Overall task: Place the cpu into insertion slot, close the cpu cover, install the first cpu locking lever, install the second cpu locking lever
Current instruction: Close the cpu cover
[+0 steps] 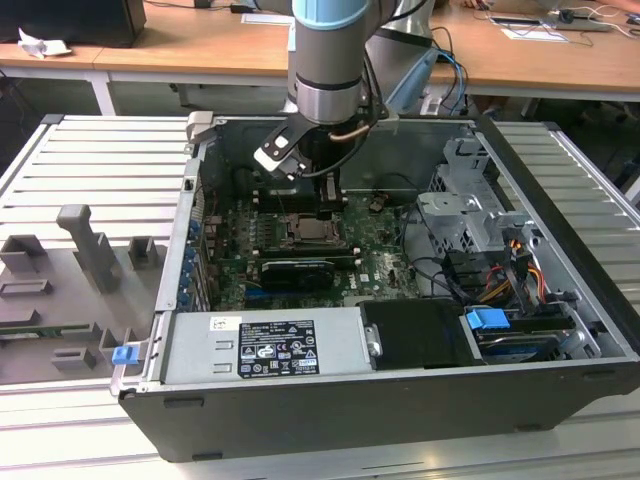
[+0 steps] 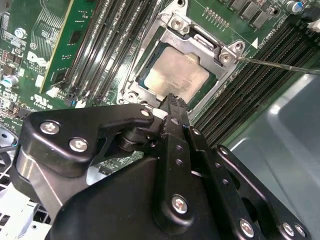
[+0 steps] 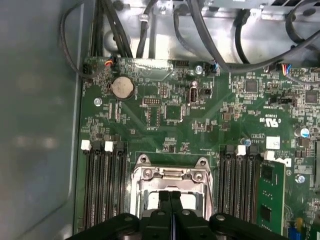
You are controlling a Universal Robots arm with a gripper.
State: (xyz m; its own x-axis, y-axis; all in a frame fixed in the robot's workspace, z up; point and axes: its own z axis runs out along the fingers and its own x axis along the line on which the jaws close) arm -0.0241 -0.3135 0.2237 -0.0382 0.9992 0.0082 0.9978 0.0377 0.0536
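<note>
Pincer [image 2: 172,101] closed tight, gripping nothing, tip at cpu cover [image 2: 202,41] edge above seated cpu [image 2: 175,75]; probably for pushing cover down.

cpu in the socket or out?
In. The cpu lies flat on the board, ringed by the metal cover, with its pale face showing through the cover's window.

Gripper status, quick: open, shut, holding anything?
Gripper: shut, fingers together, nothing seen between them, tips near the cpu.
</note>
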